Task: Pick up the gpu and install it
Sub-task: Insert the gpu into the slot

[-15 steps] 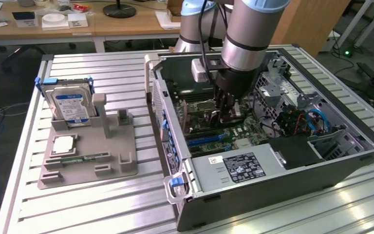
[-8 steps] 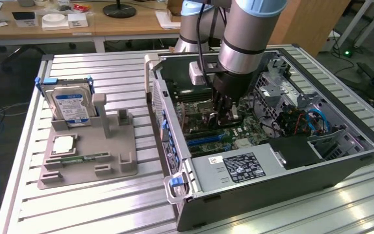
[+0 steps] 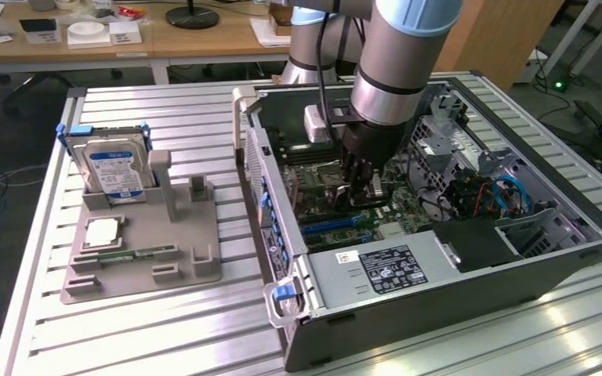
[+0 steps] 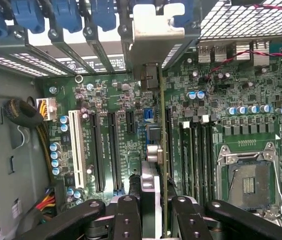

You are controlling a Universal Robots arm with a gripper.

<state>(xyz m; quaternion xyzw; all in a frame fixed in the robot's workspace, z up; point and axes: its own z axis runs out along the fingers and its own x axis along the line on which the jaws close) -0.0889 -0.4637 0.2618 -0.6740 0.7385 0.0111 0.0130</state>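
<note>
Exterior view: what is on the table (image 3: 123, 337)?
Reply: An open computer case (image 3: 552, 258) lies on its side. The robot arm (image 3: 400, 63) reaches straight down into it, and its gripper (image 3: 364, 188) is low over the green motherboard (image 3: 332, 223). A power supply (image 3: 385, 270) with a black label fills the near corner of the case, and blue cables (image 3: 510, 192) loop on the exterior view's right of the gripper.

And outside the case?
Reply: On the exterior view's left is a grey tray (image 3: 175, 274), well apart from the gripper. A hard drive (image 3: 113, 168) with a blue label stands upright in it, and a slim green memory stick (image 3: 139, 254) lies flat near its front.

Wrist view: where is the gpu (image 4: 161, 150)?
Reply: It is seen edge-on, standing upright over the motherboard (image 4: 116, 90) between the long black expansion slots and the memory slots. Its silvery end bracket (image 4: 158, 22) sits against the row of rear slot covers (image 4: 71, 15) with blue clips. I cannot tell whether the card is seated.

And the fingers (image 4: 127, 215)?
Reply: The black gripper (image 4: 155, 220) has one finger on each face of the card, clamped on it.

What crowds it?
Reply: A white slot (image 4: 76, 145) and a thick wire bundle (image 4: 26, 115) lie on one side, and the bare processor socket (image 4: 250, 180) on the other
</note>
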